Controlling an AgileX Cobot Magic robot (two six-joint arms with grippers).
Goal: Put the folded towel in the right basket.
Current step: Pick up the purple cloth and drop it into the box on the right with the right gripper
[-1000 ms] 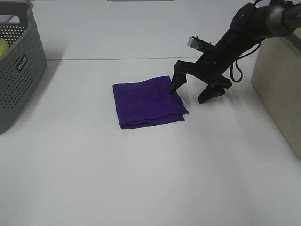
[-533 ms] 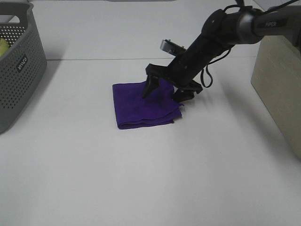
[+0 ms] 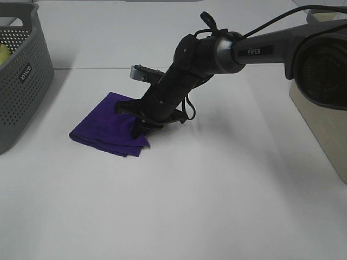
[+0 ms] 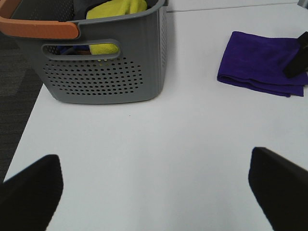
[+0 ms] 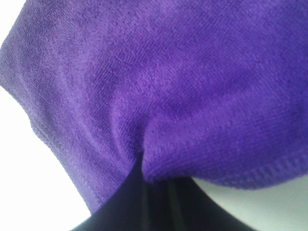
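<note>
while my right gripper point(image 3: 136, 121) pinches the purple towel point(image 3: 103, 125), lying left of centre, i judge the grasp made; next: lift, carry right to the beige basket point(image 3: 320, 108). left gripper point(image 4: 154, 192) spread.

The folded purple towel point(image 3: 103, 127) lies left of centre, its right edge pinched upward.

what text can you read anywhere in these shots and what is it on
"PIPER": white letters on the right arm, seen in the exterior high view.
Grey basket: a small white brand mark on its wall, only partly readable, ending in "CO".
Purple towel: no text.
Left wrist and right wrist views: no readable text.
</note>
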